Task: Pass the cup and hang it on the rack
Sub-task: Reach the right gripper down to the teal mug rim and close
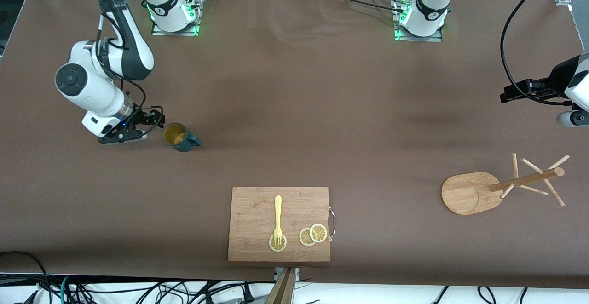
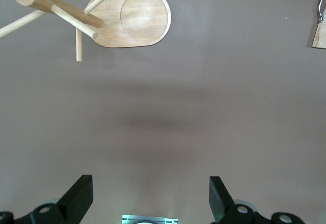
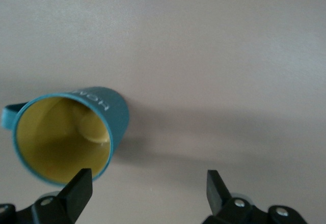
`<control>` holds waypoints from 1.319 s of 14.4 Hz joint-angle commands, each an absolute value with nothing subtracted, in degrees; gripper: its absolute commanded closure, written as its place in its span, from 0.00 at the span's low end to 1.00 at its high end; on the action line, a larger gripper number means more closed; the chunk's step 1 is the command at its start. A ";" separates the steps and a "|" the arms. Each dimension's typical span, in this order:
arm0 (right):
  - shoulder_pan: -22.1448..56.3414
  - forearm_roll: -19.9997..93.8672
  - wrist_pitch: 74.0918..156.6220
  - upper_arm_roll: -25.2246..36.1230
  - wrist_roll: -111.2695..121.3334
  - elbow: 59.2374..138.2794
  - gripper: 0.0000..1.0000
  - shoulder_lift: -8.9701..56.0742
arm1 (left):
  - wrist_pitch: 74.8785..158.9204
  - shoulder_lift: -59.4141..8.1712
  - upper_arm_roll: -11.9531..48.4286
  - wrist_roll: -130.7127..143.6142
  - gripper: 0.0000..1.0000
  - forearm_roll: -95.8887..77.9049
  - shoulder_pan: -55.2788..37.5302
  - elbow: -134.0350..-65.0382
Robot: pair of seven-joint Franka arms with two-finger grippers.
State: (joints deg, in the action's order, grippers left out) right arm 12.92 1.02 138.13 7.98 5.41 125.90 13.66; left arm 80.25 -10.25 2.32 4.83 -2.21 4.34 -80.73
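right gripper (image 1: pixel 131 131) is low just beside the cup (image 1: pixel 180 137), jaws apart, empty. cup sits upright at the right arm's end; we reckon it's light, rigid, slick, so grip wall/rim, handle free. rack (image 1: pixel 478 191) stands apart; left gripper (image 2: pixel 151 199) waits, jaws apart.

The right arm reaches down from its base and bends sharply at the elbow, its right gripper (image 1: pixel 123 131) low over the desk with fingers (image 3: pixel 76 188) spread wide and nothing between them. The left arm waits at its own end of the desk (mostly out of the front view), its left gripper (image 2: pixel 151 198) held high, fingers (image 2: pixel 81 193) apart and empty.
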 commanded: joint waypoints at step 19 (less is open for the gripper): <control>13.54 5.19 143.00 5.89 3.60 125.07 0.80 18.54 | 79.98 -11.16 2.29 5.10 0.00 -1.76 4.75 -78.93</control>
State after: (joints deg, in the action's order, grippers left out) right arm 13.47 4.24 143.04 6.19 4.19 125.19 18.52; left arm 80.25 -10.25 2.26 4.83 -2.21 4.48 -80.73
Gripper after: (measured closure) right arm 0.749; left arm 0.000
